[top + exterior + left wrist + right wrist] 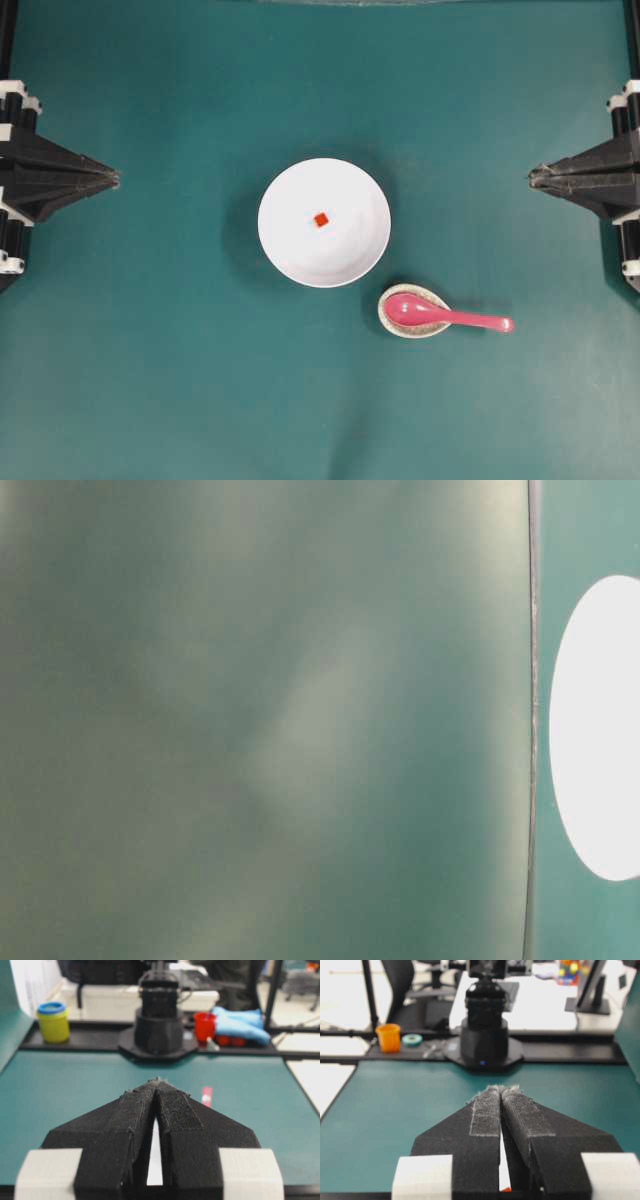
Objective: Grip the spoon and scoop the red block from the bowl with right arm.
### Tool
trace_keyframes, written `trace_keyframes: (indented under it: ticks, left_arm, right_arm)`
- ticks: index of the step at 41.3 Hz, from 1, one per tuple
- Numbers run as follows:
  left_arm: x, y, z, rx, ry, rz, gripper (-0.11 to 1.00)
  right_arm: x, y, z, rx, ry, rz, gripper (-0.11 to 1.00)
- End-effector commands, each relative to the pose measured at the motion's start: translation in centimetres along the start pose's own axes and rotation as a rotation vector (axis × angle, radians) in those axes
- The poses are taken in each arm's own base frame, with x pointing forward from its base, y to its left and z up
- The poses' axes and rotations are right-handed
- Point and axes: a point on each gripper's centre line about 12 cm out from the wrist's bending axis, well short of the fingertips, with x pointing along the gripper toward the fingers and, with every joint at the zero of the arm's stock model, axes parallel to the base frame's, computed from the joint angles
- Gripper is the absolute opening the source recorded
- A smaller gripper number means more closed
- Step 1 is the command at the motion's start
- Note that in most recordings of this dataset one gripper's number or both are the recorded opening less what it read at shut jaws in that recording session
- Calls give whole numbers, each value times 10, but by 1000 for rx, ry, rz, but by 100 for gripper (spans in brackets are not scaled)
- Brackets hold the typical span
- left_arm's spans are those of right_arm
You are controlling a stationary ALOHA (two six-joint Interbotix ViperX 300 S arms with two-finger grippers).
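Seen from overhead: a teal table (150, 380), broad and mostly bare. Near its middle, the bowl (345, 255), round and white, with the red block (321, 220) lying close to the centre of its floor, well clear of the rim on every side. Just beside the bowl's lower right edge, a small speckled dish (400, 329), almost touching the rim but apart from it. Resting in that dish, the scoop of the spoon (440, 315); handle stretching out rightward past the dish's edge, level over the cloth, tip pointing toward the right side.

Parked at the far left edge, the left gripper (115, 181), pointed tips pressed together, nothing between them. Mirrored at the far right edge, the right gripper (532, 178), tips likewise pressed together and empty. Both well apart from bowl, dish and spoon.

Wide open cloth between the right gripper and the spoon handle; equally open stretch from the left gripper to the bowl. Bare table also above and below the dishes.

Table-level view mostly blurred grey-green; only a slice of white bowl at its right edge.
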Motion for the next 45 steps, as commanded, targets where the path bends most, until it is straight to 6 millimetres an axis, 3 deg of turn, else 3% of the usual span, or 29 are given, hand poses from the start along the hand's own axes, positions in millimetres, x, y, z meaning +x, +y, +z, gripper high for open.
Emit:
trace_keyframes:
  ticks: [1,11,28,45]
  left_arm:
    - [4,-1,3,-14,51,-4,0]
    - [5,-1,-4,-12,183,-3,0]
    - [3,-1,-11,6,241,-5,0]
    - [3,-1,-11,2,241,-4,0]
  right_arm:
    - [2,1,4,0,-6,3,0]
    - [5,1,-6,-8,95,3,0]
    - [6,1,2,0,84,3,2]
    - [7,0,1,26,91,-2,43]
